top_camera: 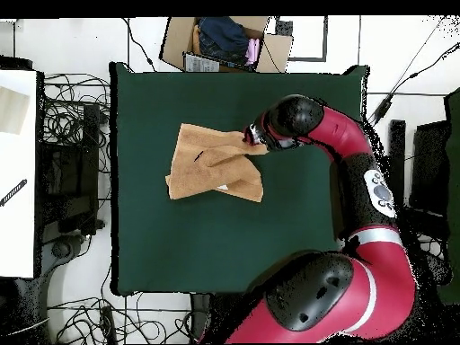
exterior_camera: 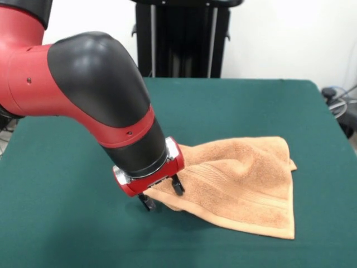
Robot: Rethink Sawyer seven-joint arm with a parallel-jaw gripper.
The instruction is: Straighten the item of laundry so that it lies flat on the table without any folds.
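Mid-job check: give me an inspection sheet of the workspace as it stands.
Surface: green table, bare apart from the towel.
Job's things: towel rumpled, with folds and a layer doubled over, not flat.
Clutter: nothing seen on the table.
Gripper: gripper at the towel's corner, fingers apart, tips low by the cloth.
Cables: tangled cables on the floor beside the table.
Surroundings: open cardboard box past one table end; white desk at one side.

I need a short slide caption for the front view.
Red and black gripper at the edge of a rumpled orange-tan terry towel on a dark green table.
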